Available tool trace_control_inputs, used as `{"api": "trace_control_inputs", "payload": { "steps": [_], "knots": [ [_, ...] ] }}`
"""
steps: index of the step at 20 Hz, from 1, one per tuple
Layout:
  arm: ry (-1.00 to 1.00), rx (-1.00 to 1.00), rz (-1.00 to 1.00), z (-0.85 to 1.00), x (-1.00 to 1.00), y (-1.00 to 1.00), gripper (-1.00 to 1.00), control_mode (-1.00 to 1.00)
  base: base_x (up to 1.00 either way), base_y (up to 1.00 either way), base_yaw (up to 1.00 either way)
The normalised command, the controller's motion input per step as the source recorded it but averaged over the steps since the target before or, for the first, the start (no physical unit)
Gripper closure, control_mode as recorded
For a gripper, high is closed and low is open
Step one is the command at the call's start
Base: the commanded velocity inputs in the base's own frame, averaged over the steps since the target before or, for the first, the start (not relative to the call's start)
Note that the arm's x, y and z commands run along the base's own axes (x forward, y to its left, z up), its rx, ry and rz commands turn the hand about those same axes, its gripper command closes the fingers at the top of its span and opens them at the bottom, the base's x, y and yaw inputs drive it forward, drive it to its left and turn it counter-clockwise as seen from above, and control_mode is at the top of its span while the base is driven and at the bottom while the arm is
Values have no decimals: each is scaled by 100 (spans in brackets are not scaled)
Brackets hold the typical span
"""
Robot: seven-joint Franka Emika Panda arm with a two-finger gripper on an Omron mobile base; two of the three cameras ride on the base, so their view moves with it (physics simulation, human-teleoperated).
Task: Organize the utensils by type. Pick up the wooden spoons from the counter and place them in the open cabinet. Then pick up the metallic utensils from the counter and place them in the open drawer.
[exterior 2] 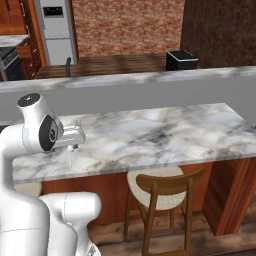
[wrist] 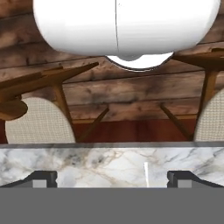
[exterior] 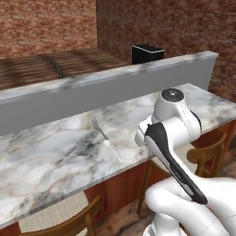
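A silver fork (exterior: 99, 129) lies on the white marble counter (exterior: 50, 156), tines toward the grey ledge. A thin pale handle (exterior: 115, 154) continues from it toward the counter's front edge. My gripper (wrist: 113, 179) hangs over that front edge, fingers wide open and empty. A slim pale metallic utensil (wrist: 146, 174) lies just ahead, nearer the right fingertip (wrist: 181, 177). In the right base view my hand (exterior 2: 73, 148) points down over the same utensil (exterior 2: 70, 161). The wooden spoons, the open cabinet and the open drawer are out of view.
Wooden stools with woven seats stand under the counter's front edge (exterior: 60, 214) (exterior: 205, 156) (exterior 2: 160, 187). A grey raised ledge (exterior: 92, 90) runs along the back. A black box (exterior 2: 181, 60) sits beyond it. My own arm (exterior: 173, 138) hides part of the counter.
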Motion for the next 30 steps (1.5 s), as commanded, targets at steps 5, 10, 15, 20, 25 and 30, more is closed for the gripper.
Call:
{"api": "trace_control_inputs", "payload": {
  "steps": [5,10,15,20,25,30],
  "knots": [
    [1,0,0,-15,0,40,-100,-100,0,0,0],
    [4,0,0,-9,18,29,-100,-100,0,0,0],
    [8,0,0,-14,42,6,-100,-100,0,0,0],
    [12,0,0,-20,47,5,-100,-100,0,0,0],
    [12,0,0,-41,26,10,-100,-100,0,0,0],
    [9,-1,0,-50,8,15,-100,-100,0,0,0]
  ]
}}
